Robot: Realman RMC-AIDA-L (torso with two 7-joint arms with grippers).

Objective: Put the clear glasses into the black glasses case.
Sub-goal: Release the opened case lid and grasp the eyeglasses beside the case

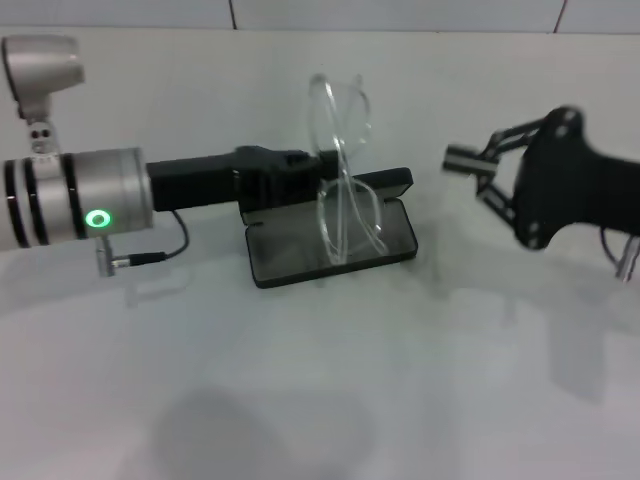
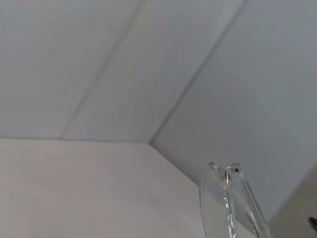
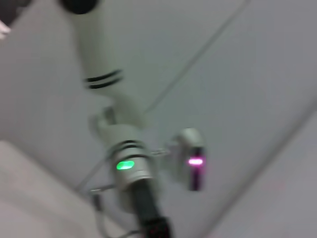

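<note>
Left gripper point(image 1: 318, 170) jaws clamped on clear glasses point(image 1: 345, 170) (held upright) over open black glasses case point(image 1: 335, 245), right gripper point(image 1: 462, 168) jaws nearly shut

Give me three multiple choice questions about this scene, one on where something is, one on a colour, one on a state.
1. Where are the transparent plastic clear glasses?
A. above the case
B. flat on the table
C. in the right gripper

2. What colour is the light on the left arm's silver wrist?
A. red
B. green
C. blue

3. The flat rectangular black glasses case is:
A. shut
B. open
C. upside down

Answers: 1 A, they stand on end over the case, held by the left gripper. 2 B, the ring glows green. 3 B, its lining shows.
</note>
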